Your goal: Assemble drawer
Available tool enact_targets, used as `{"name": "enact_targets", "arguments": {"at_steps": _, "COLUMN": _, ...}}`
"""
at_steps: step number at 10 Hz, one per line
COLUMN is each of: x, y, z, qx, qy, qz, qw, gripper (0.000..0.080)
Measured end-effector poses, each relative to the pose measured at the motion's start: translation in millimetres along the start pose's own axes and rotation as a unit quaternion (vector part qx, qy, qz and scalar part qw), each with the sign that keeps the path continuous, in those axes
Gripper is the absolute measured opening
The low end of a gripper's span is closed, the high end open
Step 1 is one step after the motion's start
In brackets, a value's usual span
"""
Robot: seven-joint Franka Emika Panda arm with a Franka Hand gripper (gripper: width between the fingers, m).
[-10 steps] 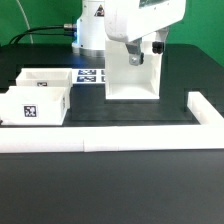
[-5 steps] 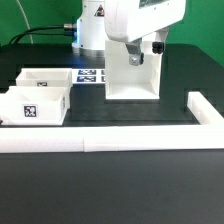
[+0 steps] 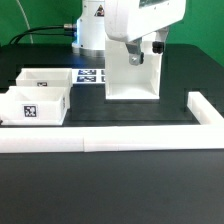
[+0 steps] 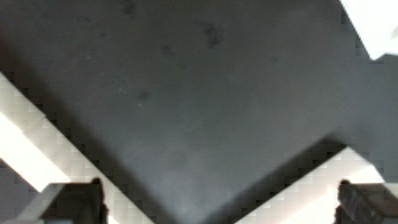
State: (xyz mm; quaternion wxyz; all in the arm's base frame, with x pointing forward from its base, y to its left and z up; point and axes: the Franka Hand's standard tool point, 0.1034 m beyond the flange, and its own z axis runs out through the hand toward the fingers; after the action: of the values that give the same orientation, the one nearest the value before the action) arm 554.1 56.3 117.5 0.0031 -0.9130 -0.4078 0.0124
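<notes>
The large white drawer case [image 3: 132, 80] stands upright in the middle of the table. My gripper [image 3: 140, 55] hangs in front of it, fingers pointing down. In the wrist view the gripper [image 4: 217, 208] is open: the two dark fingertips [image 4: 71, 205] stand far apart, with only a dark surface between them and white rail edges [image 4: 36, 120] at either side. Two small open-top white trays sit at the exterior view's left: the nearer tray [image 3: 36, 105] shows a tag on its front, and the farther tray [image 3: 46, 77] is just behind it.
A long low white border rail [image 3: 110, 141] runs across the front and turns back at the exterior view's right [image 3: 203, 108]. The marker board [image 3: 90, 75] lies to the left of the case, in front of the arm's base [image 3: 90, 35].
</notes>
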Motion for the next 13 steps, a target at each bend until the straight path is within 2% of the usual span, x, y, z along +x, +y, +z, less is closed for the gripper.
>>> {"name": "enact_targets", "arguments": {"at_steps": 2, "x": -10.8, "y": -26.9, "z": -8.0, "qx": -0.005, "qy": 0.003, "qz": 0.071, "qw": 0.997, "gripper": 0.065}}
{"name": "enact_targets", "arguments": {"at_steps": 3, "x": -11.4, "y": -36.0, "z": -9.8, "qx": 0.003, "qy": -0.005, "qz": 0.116, "qw": 0.993, "gripper": 0.065}}
{"name": "enact_targets", "arguments": {"at_steps": 4, "x": -8.5, "y": -39.3, "z": -13.3, "qx": 0.003, "qy": -0.005, "qz": 0.13, "qw": 0.991, "gripper": 0.065}}
{"name": "enact_targets", "arguments": {"at_steps": 9, "x": -12.5, "y": -37.5, "z": -13.1, "qx": 0.002, "qy": -0.004, "qz": 0.149, "qw": 0.989, "gripper": 0.065}}
{"name": "enact_targets", "arguments": {"at_steps": 10, "x": -18.2, "y": -45.4, "z": -17.3, "qx": -0.006, "qy": 0.007, "qz": 0.201, "qw": 0.98, "gripper": 0.065}}
{"name": "enact_targets", "arguments": {"at_steps": 11, "x": -26.6, "y": -59.8, "z": -19.7, "qx": -0.009, "qy": 0.008, "qz": 0.242, "qw": 0.97, "gripper": 0.065}}
{"name": "enact_targets", "arguments": {"at_steps": 13, "x": -37.8, "y": -86.7, "z": -23.7, "qx": -0.005, "qy": 0.002, "qz": 0.313, "qw": 0.95, "gripper": 0.065}}
